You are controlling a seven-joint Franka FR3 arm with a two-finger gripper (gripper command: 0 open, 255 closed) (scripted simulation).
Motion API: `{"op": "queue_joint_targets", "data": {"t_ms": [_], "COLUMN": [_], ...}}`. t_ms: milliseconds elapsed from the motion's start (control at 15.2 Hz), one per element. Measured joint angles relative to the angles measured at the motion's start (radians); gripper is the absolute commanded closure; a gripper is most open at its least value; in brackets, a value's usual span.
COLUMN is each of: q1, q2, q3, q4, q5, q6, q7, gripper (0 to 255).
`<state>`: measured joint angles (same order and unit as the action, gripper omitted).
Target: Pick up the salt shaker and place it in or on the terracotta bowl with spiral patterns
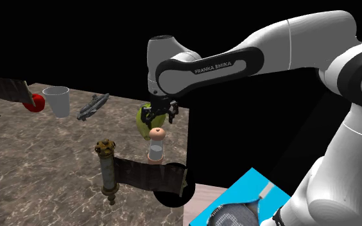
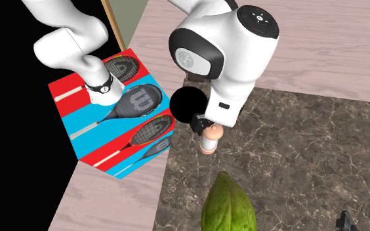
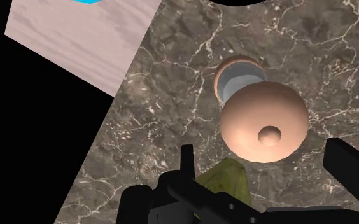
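The salt shaker (image 1: 155,145) has a clear body and a rounded pinkish cap, and it stands upright on the dark marble table (image 1: 38,167) close to the table's right edge in the shoulder view. My gripper (image 1: 160,120) hangs just above it, open, with the fingers apart and nothing held. In the wrist view the shaker's cap (image 3: 264,121) lies just beyond the gripper (image 3: 270,167), between the lines of the two fingers. The second exterior view has the shaker (image 2: 208,142) under the hand (image 2: 206,125). A black round shape (image 1: 172,187) lies near the table corner; I cannot tell what it is.
A green leaf-like object (image 1: 142,120) stands right behind the shaker. A dark scroll with brass ends (image 1: 112,171) lies in front. A white cup (image 1: 57,100), a red thing (image 1: 38,103) and a grey model (image 1: 93,106) sit at the back. The stand (image 2: 121,111) bears racket pictures.
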<state>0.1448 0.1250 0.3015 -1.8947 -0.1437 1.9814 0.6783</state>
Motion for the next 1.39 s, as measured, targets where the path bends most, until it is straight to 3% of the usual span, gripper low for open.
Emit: {"op": "queue_joint_targets", "data": {"t_ms": [132,594,990,1056,1386], "q1": [0.010,0.011,0.011,0.011,0.011], "q2": [0.038,0.079,0.083,0.083,0.083], "q3": [0.003,-0.002,-0.002,-0.002,-0.003], "q4": [0.037,-0.001,-0.003,-0.003,-0.002], "q5": [-0.016,-0.036,-0.038,-0.038,-0.038], "q6": [0.003,0.081,0.088,0.088,0.087], "q7": [0.019,0.035,0.036,0.036,0.036], "gripper": [0,0,0,255,255]}}
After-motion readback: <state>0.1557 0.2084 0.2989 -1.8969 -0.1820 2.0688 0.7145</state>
